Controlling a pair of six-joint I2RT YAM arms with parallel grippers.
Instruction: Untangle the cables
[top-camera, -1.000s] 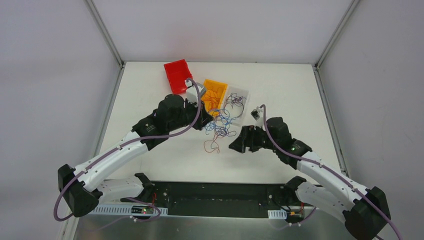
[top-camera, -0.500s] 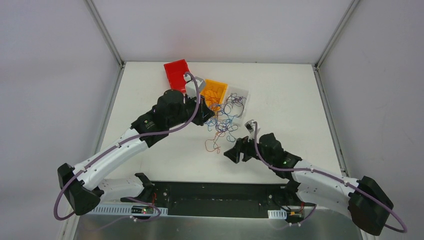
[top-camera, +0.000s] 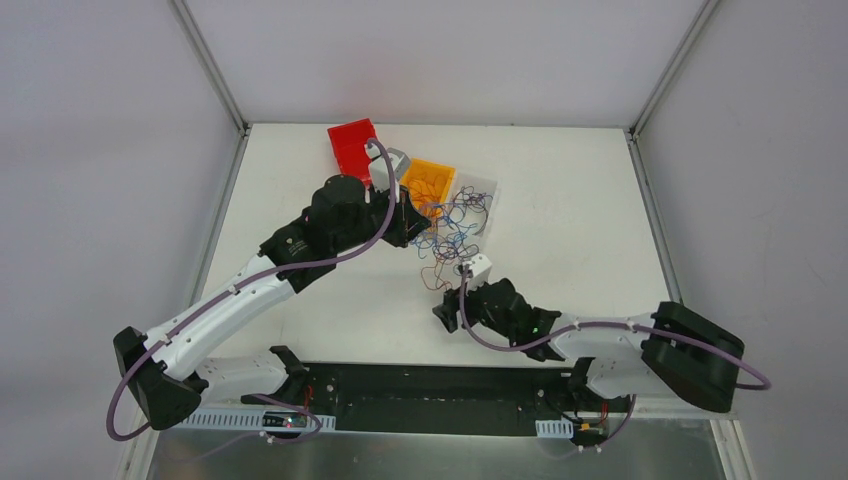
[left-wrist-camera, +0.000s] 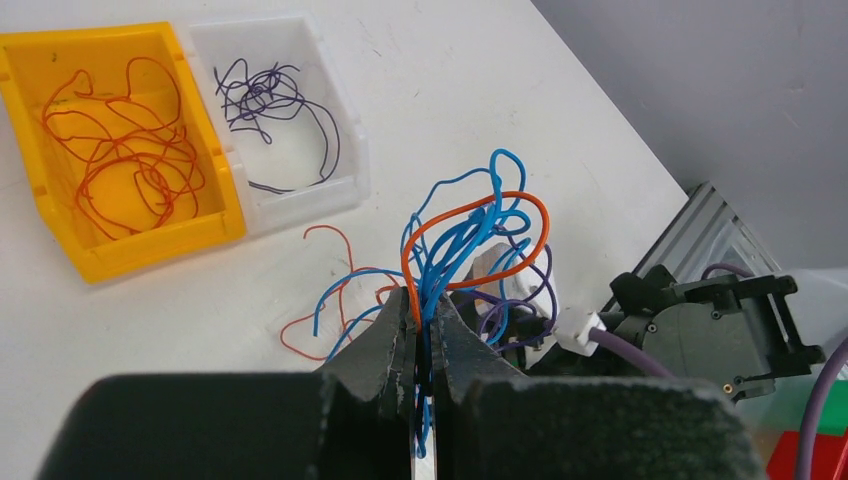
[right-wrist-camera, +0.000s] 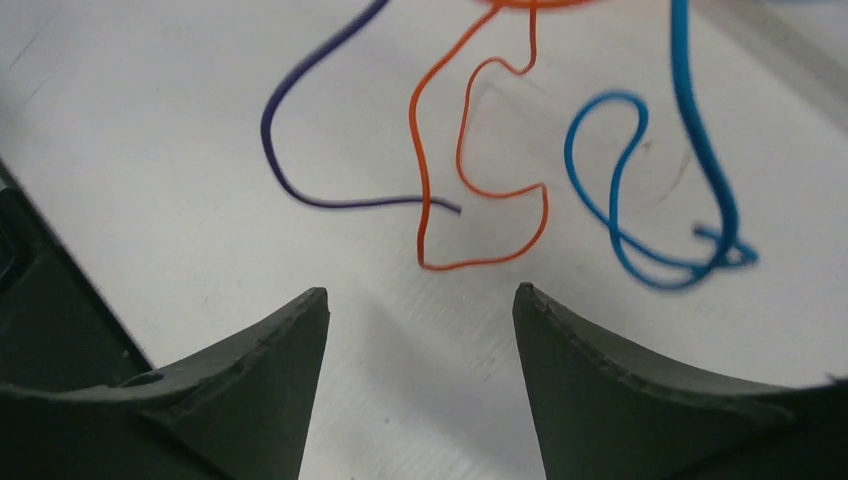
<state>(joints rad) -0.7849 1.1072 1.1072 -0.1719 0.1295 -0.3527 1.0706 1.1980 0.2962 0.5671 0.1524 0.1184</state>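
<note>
My left jaws were pressed together on the cables (left-wrist-camera: 450, 260), pinching a few blue and orange strands between the tips. Above the pinch the bunch stood up in loose loops of blue, orange and purple.

My right jaws were apart with nothing between them, held low over the bare white table (right-wrist-camera: 420, 330). Just ahead of their tips, and not touching them, were three loose ends. An orange strand (right-wrist-camera: 418, 180) was bent in a squiggle, a purple strand (right-wrist-camera: 330, 203) curved to its left, and a blue strand (right-wrist-camera: 572, 150) curled to its right, partly blurred.

Seen from above, the bunch was near the middle of the table. It ran from my left jaws down to a spot just beside my right jaws, which were closer to the near edge. A few more strands hung down from the raised bunch.

Beyond the bunch, a yellow bin (left-wrist-camera: 150, 250) and a clear bin (left-wrist-camera: 300, 205) stood side by side, touching. The yellow bin held loose orange wires (left-wrist-camera: 120, 150). The clear bin held a small knot of purple wires (left-wrist-camera: 265, 95). A red bin (top-camera: 352, 150) stood further back, on the far side of the yellow one. My left wrist camera also caught the black end of my right arm (left-wrist-camera: 700, 325), just behind the raised loops.
</note>
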